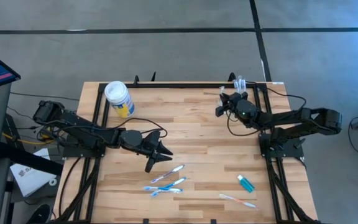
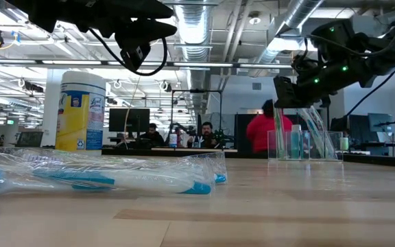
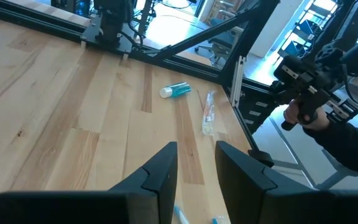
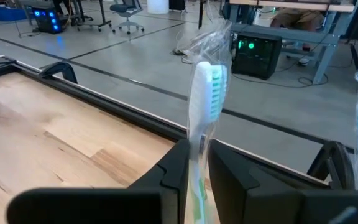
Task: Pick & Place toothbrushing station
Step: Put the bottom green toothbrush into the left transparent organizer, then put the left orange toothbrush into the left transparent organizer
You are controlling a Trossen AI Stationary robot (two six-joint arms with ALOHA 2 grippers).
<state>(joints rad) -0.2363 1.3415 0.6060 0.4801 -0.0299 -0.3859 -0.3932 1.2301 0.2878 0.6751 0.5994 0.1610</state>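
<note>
High view: wooden table (image 1: 197, 124) with the left gripper (image 1: 161, 151) hovering left of centre, fingers apart, nothing between them. Right gripper (image 1: 224, 102) at the far right corner, just beside the clear cup (image 1: 240, 83), which stands at the far edge. White-lidded canister (image 1: 119, 98) at the far left. 3 wrapped toothbrushes (image 1: 166, 182) near the front, a small teal tube (image 1: 245, 183) and 1 more wrapped brush (image 1: 237, 200) at the front right.

Low view: clear cup (image 2: 304, 144) upright on the right, toothbrushes leaning inside it, right gripper (image 2: 295, 92) just above its rim. Canister (image 2: 82, 112) at left, wrapped brushes (image 2: 115, 175) up close. People seated in the room behind.

Left wrist view: fingers (image 3: 163, 171) parted over bare wood; teal tube (image 3: 176, 91) and a wrapped brush (image 3: 209, 114) beyond.

Right wrist view: fingers (image 4: 178, 167) around a wrapped green-and-white toothbrush (image 4: 205, 99) standing upright between them; cannot tell whether clamped or slack.
</note>
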